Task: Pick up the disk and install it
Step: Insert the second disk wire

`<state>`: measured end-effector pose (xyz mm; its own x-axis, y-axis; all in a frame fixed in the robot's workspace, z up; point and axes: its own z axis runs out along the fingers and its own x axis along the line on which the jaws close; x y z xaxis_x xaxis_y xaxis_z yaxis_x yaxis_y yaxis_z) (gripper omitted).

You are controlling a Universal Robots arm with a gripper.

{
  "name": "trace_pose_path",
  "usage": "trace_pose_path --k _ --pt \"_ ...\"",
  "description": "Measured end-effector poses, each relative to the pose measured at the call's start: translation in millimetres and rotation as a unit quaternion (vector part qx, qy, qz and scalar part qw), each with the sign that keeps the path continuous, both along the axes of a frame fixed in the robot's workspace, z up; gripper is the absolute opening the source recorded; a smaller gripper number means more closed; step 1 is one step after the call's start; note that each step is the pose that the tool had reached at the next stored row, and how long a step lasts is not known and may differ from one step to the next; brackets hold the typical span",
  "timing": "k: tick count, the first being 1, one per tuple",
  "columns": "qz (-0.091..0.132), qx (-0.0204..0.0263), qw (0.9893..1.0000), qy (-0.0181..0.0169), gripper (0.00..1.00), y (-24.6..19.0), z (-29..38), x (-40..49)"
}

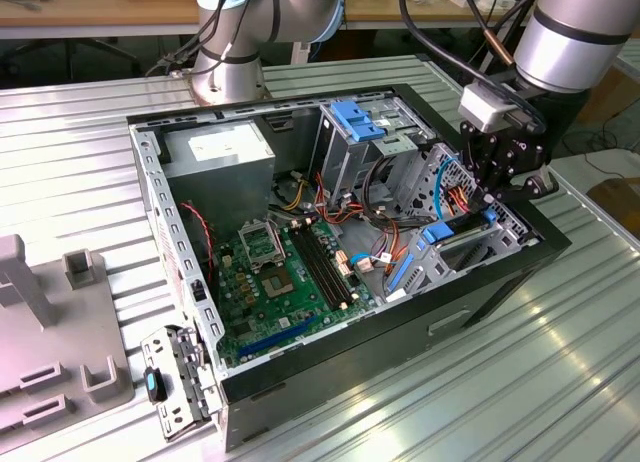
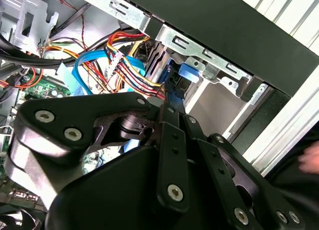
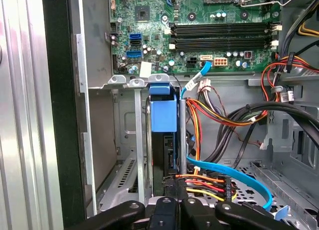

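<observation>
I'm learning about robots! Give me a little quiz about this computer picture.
1. True or false: the disk lies outside the computer case.
2. The gripper hangs over: A the motherboard, B the drive cage, C the grey stand.
3. Fill in: the disk's plastic carrier is coloured ___.
Key: 1 false; 2 B; 3 blue.

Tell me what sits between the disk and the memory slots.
In the first wrist view, the drive cage's metal rim and a thin blue cable with a white tag lie between the disk and the memory slots.
</observation>
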<state>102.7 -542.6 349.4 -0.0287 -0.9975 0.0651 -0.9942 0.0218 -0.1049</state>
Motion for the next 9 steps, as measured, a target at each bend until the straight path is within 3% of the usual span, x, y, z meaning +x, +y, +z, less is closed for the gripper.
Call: trace_pose_path --k 7,9 --pt "0.000 0.0002 1.0000 0.0009 0.11 0.0 0.3 0.0" --pt "0.000 0.0007 1.0000 0.0074 0.11 0.0 0.3 0.0"
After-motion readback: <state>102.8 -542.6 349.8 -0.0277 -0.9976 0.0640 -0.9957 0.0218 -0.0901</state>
